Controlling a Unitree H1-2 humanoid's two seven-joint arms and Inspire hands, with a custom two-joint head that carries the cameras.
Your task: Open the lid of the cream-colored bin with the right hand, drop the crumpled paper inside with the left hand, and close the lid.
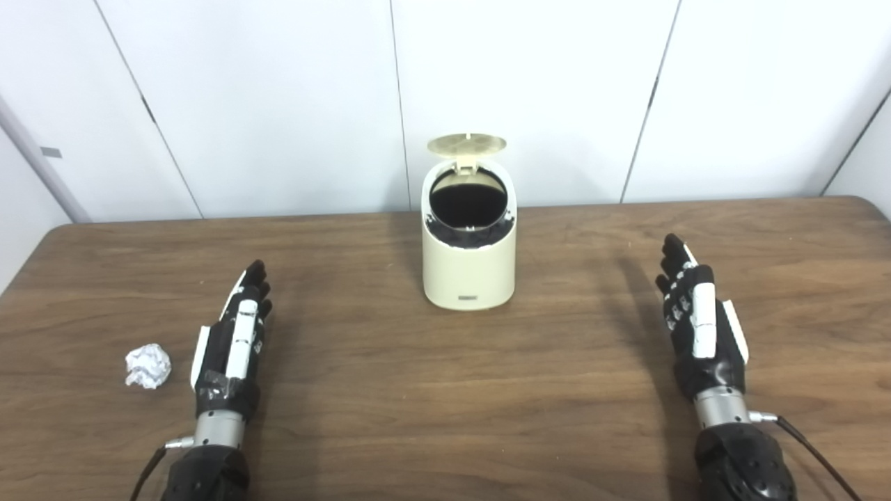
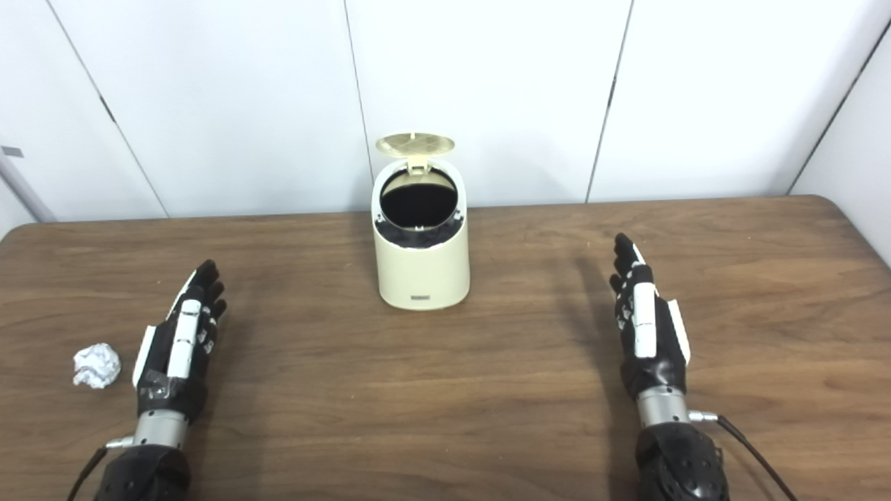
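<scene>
The cream-colored bin (image 1: 469, 268) stands upright at the table's middle back, its round lid (image 1: 466, 143) tipped up and the dark inside showing. A white crumpled paper ball (image 1: 147, 366) lies on the table near the front left. My left hand (image 1: 233, 341) hovers just right of the paper, apart from it, fingers stretched forward and holding nothing. My right hand (image 1: 699, 321) hovers on edge at the right, well away from the bin, fingers straight and empty.
The brown wooden table (image 1: 445, 403) reaches to a white panelled wall (image 1: 278, 104) right behind the bin. Thin cables trail from both wrists near the front edge.
</scene>
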